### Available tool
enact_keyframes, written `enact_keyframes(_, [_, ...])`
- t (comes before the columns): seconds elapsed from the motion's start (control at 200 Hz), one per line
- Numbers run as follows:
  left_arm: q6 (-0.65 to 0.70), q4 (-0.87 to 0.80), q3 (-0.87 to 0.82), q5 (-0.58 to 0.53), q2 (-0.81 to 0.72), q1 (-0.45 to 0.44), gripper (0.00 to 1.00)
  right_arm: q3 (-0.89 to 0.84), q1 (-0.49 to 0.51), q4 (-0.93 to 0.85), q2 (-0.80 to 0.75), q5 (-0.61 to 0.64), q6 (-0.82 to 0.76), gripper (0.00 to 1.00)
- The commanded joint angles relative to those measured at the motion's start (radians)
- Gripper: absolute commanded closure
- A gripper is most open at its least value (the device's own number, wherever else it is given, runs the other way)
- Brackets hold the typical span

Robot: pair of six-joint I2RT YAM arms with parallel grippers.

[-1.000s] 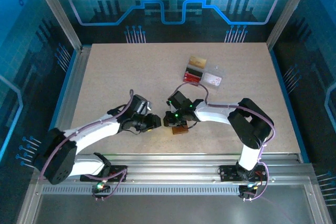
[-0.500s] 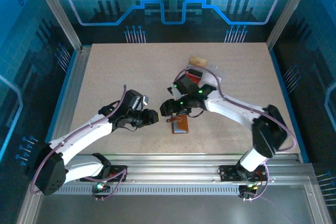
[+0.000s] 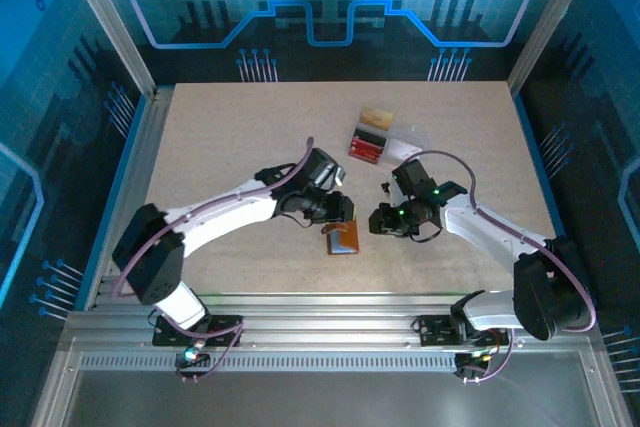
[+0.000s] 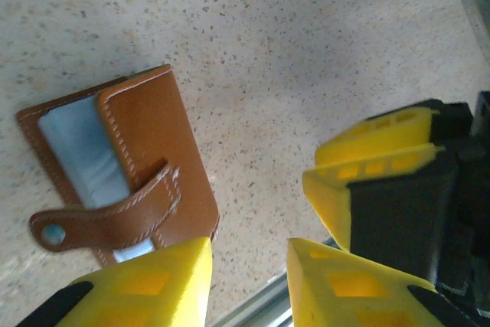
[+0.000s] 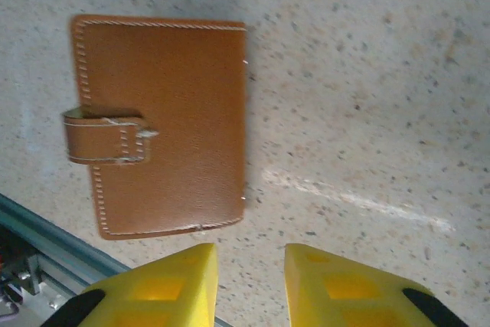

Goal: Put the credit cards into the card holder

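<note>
Jaws of left gripper (image 4: 249, 269) and right gripper (image 5: 249, 273) are held narrow, empty; the brown leather card holder (image 3: 343, 239) is flanked by both near the desk's (image 3: 200, 147) near edge, left nearer.

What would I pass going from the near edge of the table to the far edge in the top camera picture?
card holder → red cards → tan cards
</note>
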Motion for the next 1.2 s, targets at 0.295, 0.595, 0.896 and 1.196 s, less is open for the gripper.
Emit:
enact_keyframes(0.295, [0.025,-0.006,-0.105,-0.023,0.108,0.028,0.72,-0.01,-0.02,0.14,0.135,-0.134,-0.047,0.5])
enact_keyframes(0.595, [0.018,0.061,-0.224,-0.015,0.121,0.064,0.73,0.033,0.006,0.245,0.261,-0.219,-0.039,0.47])
enact_keyframes(0.896, [-0.003,0.158,-0.329,0.015,0.112,0.094,0.73,0.106,0.077,0.32,0.377,-0.28,-0.016,0.44])
enact_keyframes(1.196, [-0.01,0.187,-0.36,0.038,0.068,0.106,0.73,0.095,0.098,0.386,0.424,-0.306,0.038,0.88])
